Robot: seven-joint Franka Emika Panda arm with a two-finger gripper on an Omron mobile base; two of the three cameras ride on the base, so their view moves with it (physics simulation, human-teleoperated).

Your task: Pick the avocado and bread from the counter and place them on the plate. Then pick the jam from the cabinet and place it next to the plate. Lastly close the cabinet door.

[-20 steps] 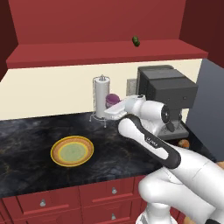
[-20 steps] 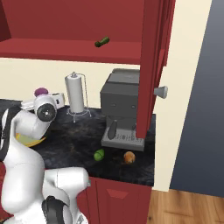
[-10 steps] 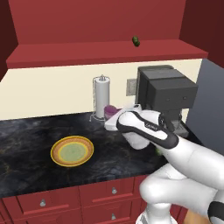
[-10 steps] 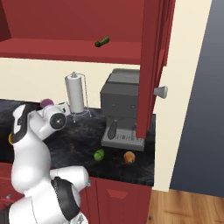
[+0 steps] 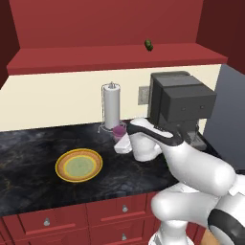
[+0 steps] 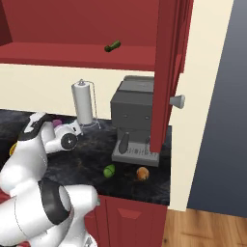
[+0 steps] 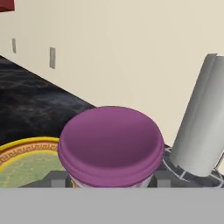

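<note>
Between the jaws sits the jam (image 7: pixel 110 148) (purple lid up).

Counter (image 5: pixel 28 158): black marble pattern with pale and golden veins. Plate (image 5: pixel 79 166): yellow-orange rim with a fine darker border pattern, pale green centre. Jam (image 7: pixel 110 146): purple. Avocado (image 6: pixel 109 170): bright green. Bread (image 6: pixel 142 173): brown-orange. Cabinet (image 6: pixel 166 72): dark red. Paper-towel roll (image 5: pixel 112 106): white. Coffee machine (image 5: pixel 179 103): dark grey.

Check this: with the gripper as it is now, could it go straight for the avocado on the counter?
Probably not: the gripper is shut on the jam, near the plate. The avocado lies unobstructed before the coffee machine.
</note>
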